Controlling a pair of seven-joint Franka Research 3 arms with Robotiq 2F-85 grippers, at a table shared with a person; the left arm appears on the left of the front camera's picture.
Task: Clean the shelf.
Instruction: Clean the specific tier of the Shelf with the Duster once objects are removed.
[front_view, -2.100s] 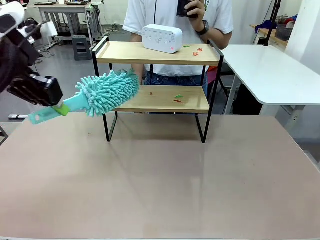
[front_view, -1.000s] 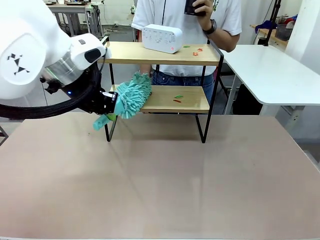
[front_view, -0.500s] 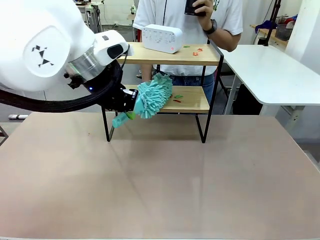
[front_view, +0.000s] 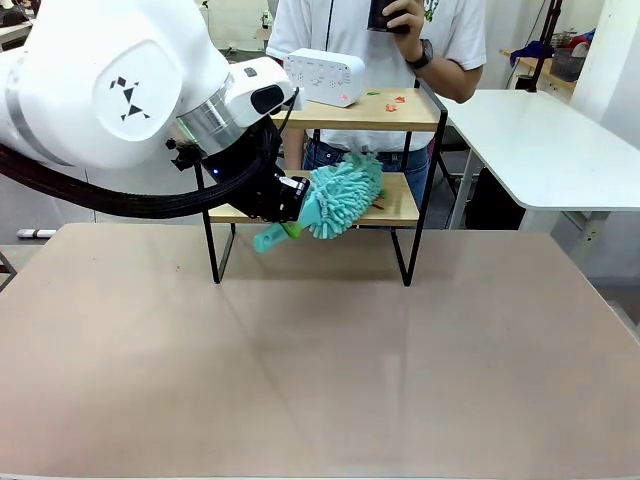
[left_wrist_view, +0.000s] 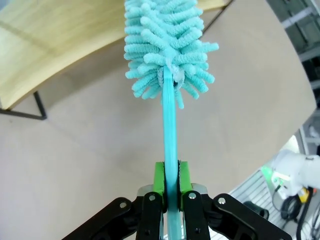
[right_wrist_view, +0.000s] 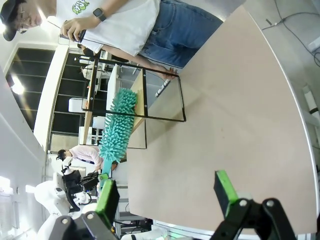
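Observation:
The shelf (front_view: 404, 211) stands at the table's far side, two wooden boards in a black frame. A teal fluffy duster (front_view: 345, 193) lies with its head over the lower board, right of the middle. My left gripper (front_view: 293, 222) is shut on the duster's flat handle, just in front of the lower board. In the left wrist view the gripper (left_wrist_view: 171, 175) clamps the handle between green pads, the duster head (left_wrist_view: 167, 50) against the shelf board (left_wrist_view: 60, 35). My right gripper (right_wrist_view: 166, 192) stands open with nothing in it, far from the shelf (right_wrist_view: 145, 95) and the duster (right_wrist_view: 117, 125).
A white box-shaped device (front_view: 323, 75) and small red and green scraps (front_view: 395, 99) sit on the top board. A person (front_view: 370, 50) stands right behind the shelf, holding a dark object. A white table (front_view: 540, 140) stands at the right. The brown tabletop (front_view: 330, 360) in front is bare.
My left arm has swept the duster to the right along the lower board, from its left end to right of the middle. The scraps there now show at the duster head's right edge.

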